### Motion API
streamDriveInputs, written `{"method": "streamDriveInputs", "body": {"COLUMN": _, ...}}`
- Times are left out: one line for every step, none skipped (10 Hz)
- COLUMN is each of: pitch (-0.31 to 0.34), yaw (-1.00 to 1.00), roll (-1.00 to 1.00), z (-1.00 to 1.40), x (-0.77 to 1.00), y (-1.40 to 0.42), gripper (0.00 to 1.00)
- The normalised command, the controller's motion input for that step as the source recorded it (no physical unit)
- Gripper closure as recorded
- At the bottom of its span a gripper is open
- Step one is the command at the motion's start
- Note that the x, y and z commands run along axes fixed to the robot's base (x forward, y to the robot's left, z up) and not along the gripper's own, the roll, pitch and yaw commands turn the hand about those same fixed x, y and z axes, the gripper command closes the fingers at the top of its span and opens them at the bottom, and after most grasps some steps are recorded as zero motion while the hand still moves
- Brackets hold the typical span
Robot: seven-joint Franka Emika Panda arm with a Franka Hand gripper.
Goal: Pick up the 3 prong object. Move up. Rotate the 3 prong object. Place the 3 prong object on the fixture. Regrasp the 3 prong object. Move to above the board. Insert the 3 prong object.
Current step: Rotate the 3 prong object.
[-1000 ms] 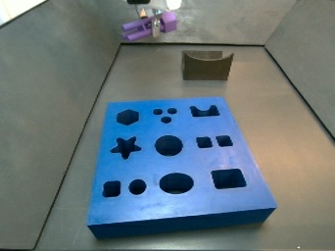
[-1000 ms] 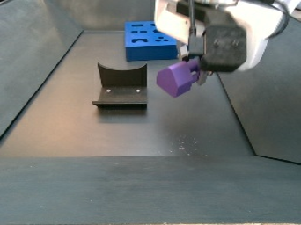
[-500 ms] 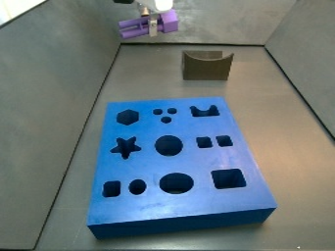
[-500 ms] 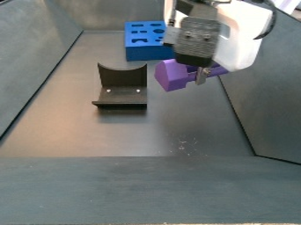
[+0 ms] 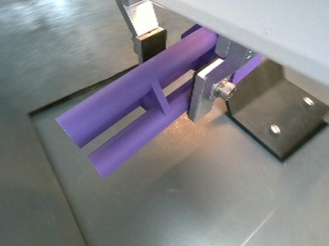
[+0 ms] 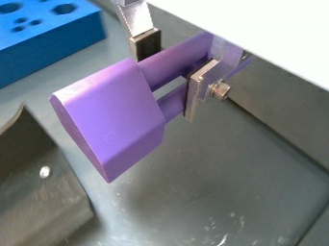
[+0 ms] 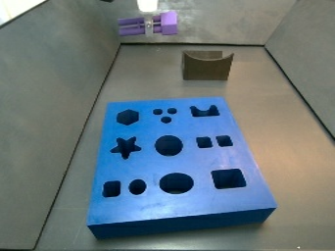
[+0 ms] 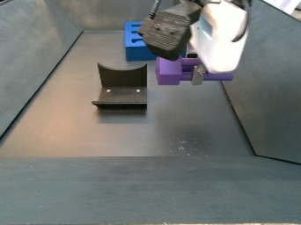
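The gripper hangs above the floor, clamped on the light-purple plastic 3 prong object, whose long axis lies roughly level, beside the dark olive-brown notched fixture.

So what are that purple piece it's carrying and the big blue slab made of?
The light-purple 3 prong object, held in the air in the end effector, looks like matte moulded plastic: flat even colour, crisp edges. The bright-blue board with shaped cut-outs looks like plastic too, smooth with a faint sheen, though that is uncertain.
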Motion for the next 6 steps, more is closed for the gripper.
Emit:
{"method": "streamDriveInputs", "body": {"pitch": -0.008, "yaw": -1.0, "roll": -0.01, "z": -0.02, "x": 0.03, "y": 0.02, "gripper": 1.0}}
{"method": "streamDriveInputs", "body": {"pitch": -0.008, "yaw": -1.0, "roll": -0.01, "z": -0.02, "x": 0.03, "y": 0.02, "gripper": 1.0}}
{"method": "streamDriveInputs", "body": {"pitch": -0.008, "yaw": -1.0, "roll": -0.01, "z": -0.02, "x": 0.03, "y": 0.02, "gripper": 1.0}}
{"method": "streamDriveInputs", "body": {"pitch": -0.009, "yaw": -1.0, "roll": -0.01, "z": -0.02, "x": 0.03, "y": 0.02, "gripper": 1.0}}
{"method": "streamDriveInputs", "body": {"pitch": -0.009, "yaw": -1.0, "roll": -0.01, "z": -0.02, "x": 0.03, "y": 0.02, "gripper": 1.0}}
{"method": "streamDriveInputs", "body": {"pitch": -0.009, "yaw": -1.0, "roll": -0.01, "z": -0.02, "x": 0.03, "y": 0.02, "gripper": 1.0}}
